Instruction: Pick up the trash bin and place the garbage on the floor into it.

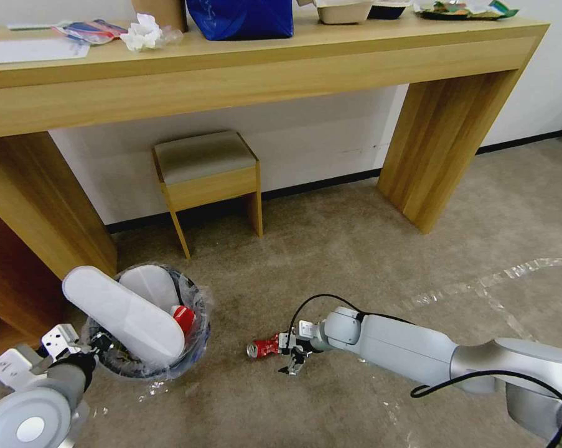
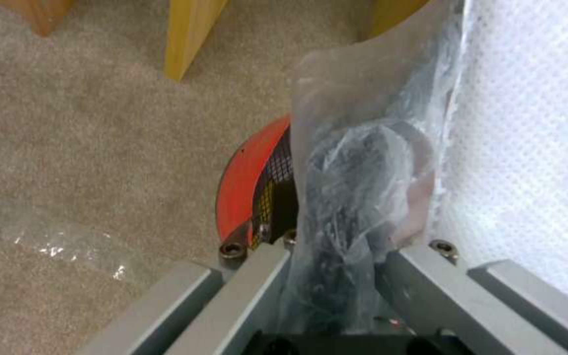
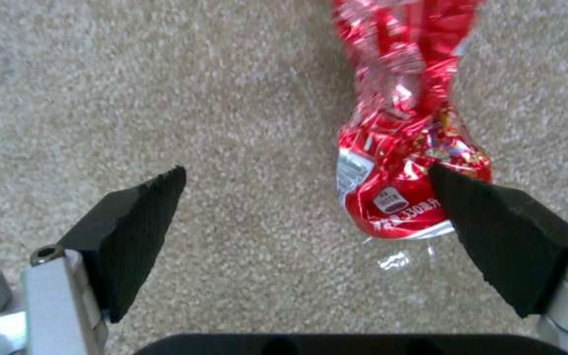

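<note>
Nearest the robot, the left gripper is clenched on the rim of the small round red trash bin, pinching the crinkled clear plastic liner between its fingers; the bin's red wall shows just beyond them. Two long white flat insoles stand tilted inside the bin, projecting above its rim, with a red-and-white paper cup beside them. To the right, the right gripper is low over the beige-tan short-pile carpet floor, jaws spread wide and released. The crushed red can lies on the carpet at its fingertips; in the right wrist view the can touches one black pad and is well apart from the other. Worn whitish tape lines cross the carpet further right. Beyond stand a small wooden stool with a grey cushion and, over it, a light wooden desk carrying a blue bag and crumpled white paper.
</note>
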Controlling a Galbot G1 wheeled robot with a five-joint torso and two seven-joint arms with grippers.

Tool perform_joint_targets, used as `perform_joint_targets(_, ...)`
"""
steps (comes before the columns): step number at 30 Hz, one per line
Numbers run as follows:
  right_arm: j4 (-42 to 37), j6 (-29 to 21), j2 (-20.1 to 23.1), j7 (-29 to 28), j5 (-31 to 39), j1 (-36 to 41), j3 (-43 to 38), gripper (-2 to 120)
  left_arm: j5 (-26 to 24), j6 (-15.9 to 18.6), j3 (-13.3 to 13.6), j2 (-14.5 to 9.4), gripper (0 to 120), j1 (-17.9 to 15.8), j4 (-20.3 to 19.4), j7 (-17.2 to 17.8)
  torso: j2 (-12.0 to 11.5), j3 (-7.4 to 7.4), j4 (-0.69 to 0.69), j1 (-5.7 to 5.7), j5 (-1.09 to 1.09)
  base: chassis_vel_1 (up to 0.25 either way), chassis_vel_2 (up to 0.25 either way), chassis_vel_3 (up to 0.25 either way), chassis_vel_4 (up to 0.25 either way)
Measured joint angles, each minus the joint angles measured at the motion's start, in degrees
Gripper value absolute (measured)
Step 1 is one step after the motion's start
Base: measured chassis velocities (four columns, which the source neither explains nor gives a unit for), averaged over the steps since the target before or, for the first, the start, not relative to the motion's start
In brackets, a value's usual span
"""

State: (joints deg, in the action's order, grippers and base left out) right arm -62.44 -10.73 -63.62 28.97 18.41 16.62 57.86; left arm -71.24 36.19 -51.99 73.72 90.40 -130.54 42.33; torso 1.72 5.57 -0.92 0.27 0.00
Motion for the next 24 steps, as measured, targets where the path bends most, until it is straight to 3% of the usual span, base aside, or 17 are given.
perform_joint_targets(24, 2.7, 1.8, -1.3, 0.4, -0.8, -1.4, -1.0, 96, 0.9, -0.1, 0.4, 0.9, 0, -0.5, 0.9, -0.2, 0.0, 0.0, 0.0, 0.0, -0.01, 0.0, 0.0, 0.0, 0.0)
